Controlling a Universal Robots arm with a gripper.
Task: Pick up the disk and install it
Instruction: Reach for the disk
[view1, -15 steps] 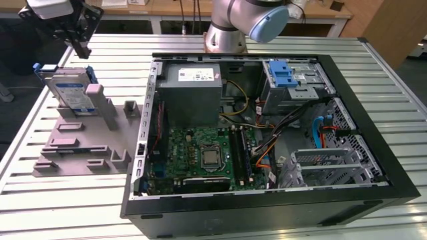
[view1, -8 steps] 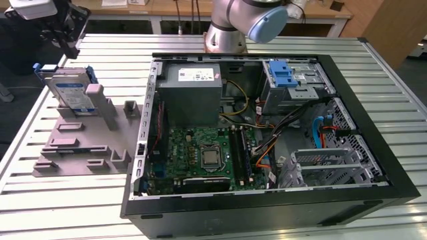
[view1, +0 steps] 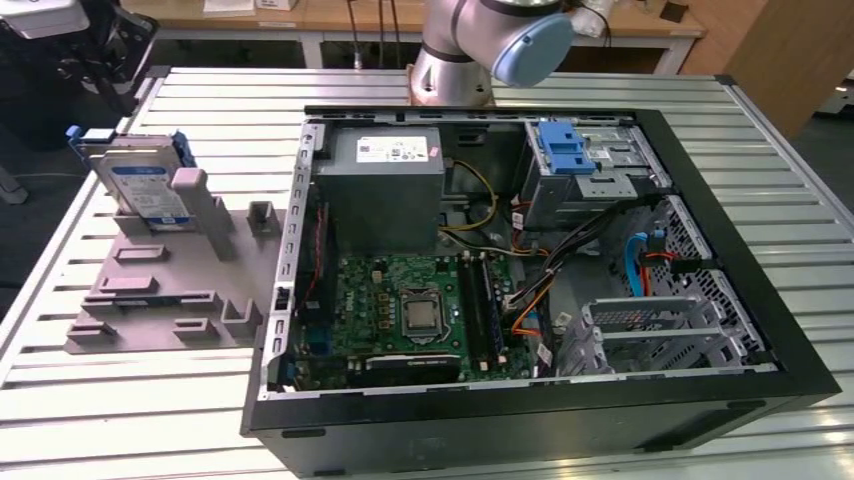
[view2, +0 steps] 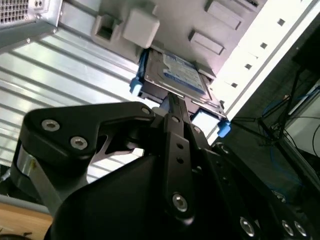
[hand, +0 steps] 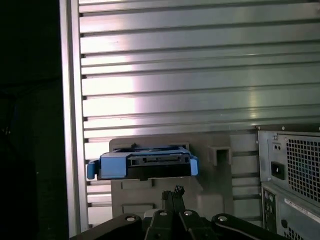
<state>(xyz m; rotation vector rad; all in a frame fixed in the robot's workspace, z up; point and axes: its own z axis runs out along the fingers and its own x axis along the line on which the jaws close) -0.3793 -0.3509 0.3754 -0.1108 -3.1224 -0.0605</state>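
At the exterior view's left you have the disk (view1: 140, 185) standing on edge in the grey stand (view1: 174, 290), with the open computer case (view1: 534, 420) just beside the stand on its right. In the first wrist view your pincer (hand: 172, 192) is drawn closed, tips together and gripping nothing. The disk sits near, just ahead of those tips, apart from them.

white and blue label (view2: 182, 75) on the disk (view1: 140, 185), white sticker (view1: 396, 150) on the grey box (view1: 380, 205), no print legible
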